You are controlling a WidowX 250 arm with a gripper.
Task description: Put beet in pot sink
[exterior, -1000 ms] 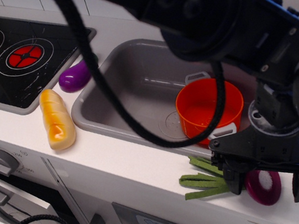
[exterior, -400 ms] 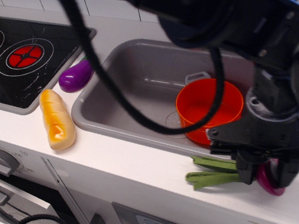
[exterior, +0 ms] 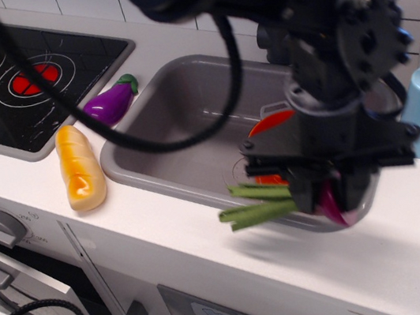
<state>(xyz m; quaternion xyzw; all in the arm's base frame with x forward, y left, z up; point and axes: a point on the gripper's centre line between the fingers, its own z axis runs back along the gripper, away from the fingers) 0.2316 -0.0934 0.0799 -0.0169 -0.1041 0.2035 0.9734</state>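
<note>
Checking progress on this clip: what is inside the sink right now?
Inside the sink only a sliver of the orange pot and one pale handle show. The tool, holding the beet with its leaves sticking left, covers the rest of the pot, so its contents cannot be seen.

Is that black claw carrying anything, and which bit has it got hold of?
Yes: the gripper holds the beet by its purple bulb, green leaves sticking out sideways.

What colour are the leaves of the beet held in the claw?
Green; the beet leaves trail left of the claw in the observation.image view.
</note>
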